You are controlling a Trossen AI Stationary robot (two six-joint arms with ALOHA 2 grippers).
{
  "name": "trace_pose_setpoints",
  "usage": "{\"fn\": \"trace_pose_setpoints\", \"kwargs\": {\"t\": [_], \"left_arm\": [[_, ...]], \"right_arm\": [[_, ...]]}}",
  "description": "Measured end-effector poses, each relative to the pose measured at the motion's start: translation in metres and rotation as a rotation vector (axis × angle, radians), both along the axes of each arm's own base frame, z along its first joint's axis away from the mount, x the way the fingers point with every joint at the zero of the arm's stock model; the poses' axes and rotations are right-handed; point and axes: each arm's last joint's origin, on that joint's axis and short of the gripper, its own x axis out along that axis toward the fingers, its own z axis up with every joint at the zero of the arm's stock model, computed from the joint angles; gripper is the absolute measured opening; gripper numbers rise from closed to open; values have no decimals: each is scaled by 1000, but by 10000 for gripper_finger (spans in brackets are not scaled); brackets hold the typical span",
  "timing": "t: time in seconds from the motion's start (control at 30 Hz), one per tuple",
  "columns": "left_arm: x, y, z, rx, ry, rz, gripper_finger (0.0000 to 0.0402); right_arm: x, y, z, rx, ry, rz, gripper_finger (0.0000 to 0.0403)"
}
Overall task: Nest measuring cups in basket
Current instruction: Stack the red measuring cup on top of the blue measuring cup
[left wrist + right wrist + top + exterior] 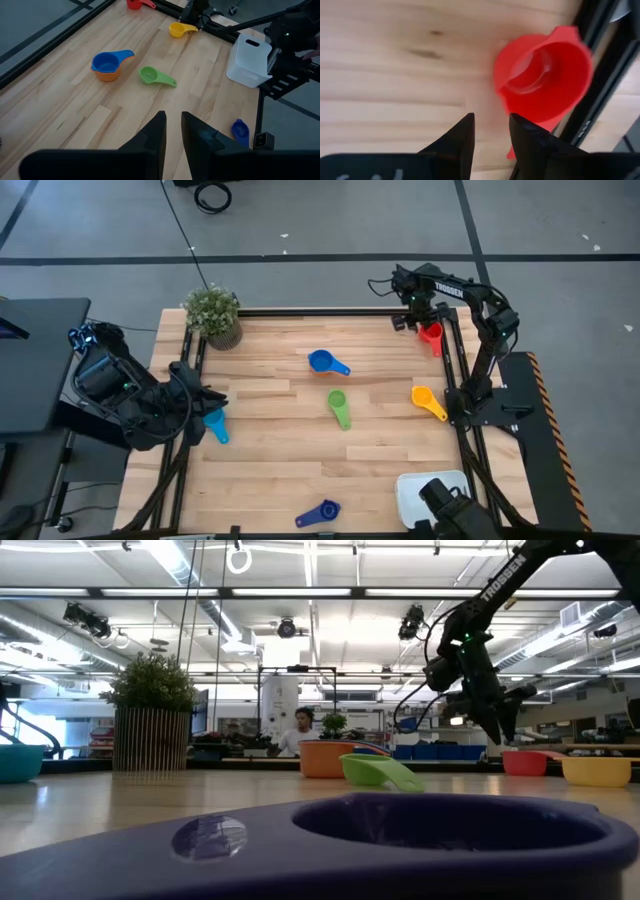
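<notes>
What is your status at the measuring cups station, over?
Right gripper open, empty, beside red cup. Left gripper open, empty, waiting far left. Basket stands apart from red cup; blue cup sits in orange cup. Nothing blocking red cup.

"TROSSEN" in white on right arm point(448, 291); low view shows same lettering, probably partial.

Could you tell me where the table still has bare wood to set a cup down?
Widest bare patch: between the light blue cup, green cup and dark blue cup. Another lies between the plant and blue cup. The right edge is crowded.
</notes>
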Motion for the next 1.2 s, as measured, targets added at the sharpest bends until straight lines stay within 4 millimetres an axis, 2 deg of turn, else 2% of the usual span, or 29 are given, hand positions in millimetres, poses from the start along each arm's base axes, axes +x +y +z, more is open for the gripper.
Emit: {"fn": "trace_pose_setpoints", "kwargs": {"t": [0.23,0.4,0.67,0.87,1.2], "left_arm": [[0,0,0,2,0,-1,66],[0,0,0,2,0,-1,66],[0,0,0,2,0,-1,66],[0,0,0,0,0,-1,66],[0,0,0,-1,0,0,66]], "right_arm": [[4,3,0,72,-111,38,129],[8,5,0,61,-74,154,129],[3,2,1,-65,80,-61,128],[-3,0,1,-67,96,-114,128],[-4,0,1,-66,116,-92,128]]}}
